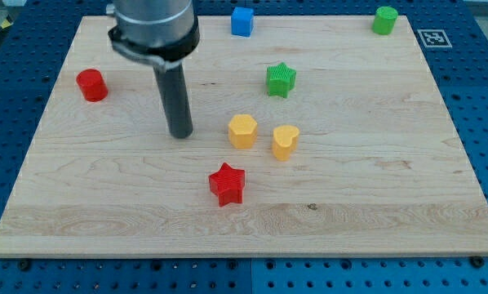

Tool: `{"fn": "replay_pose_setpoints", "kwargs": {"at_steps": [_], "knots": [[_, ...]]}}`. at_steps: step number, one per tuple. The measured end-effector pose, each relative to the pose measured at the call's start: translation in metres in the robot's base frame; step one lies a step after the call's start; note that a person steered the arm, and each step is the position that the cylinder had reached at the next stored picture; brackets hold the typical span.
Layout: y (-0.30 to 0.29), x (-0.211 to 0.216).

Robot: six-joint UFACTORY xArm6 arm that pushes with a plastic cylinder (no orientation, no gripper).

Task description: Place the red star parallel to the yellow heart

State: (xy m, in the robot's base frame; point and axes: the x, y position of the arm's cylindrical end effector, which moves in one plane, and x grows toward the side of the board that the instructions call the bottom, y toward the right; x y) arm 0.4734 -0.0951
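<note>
The red star (227, 184) lies on the wooden board (374, 204), below the middle. The yellow heart (285, 141) sits up and to the right of it. A yellow hexagon (242, 131) stands just left of the heart, close to it. My tip (180, 133) rests on the board left of the yellow hexagon and up-left of the red star, touching neither block.
A red cylinder (91, 85) sits near the board's left edge. A green star (281, 79) lies above the yellow blocks. A blue cube (242, 21) is at the top edge and a green cylinder (384, 20) at the top right corner.
</note>
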Motion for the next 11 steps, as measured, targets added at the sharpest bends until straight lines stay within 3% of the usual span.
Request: {"fn": "replay_pose_setpoints", "kwargs": {"at_steps": [2, 7, 9, 11], "knots": [[-0.006, 0.091], [0.096, 0.089], [0.078, 0.068], [0.147, 0.046]]}}
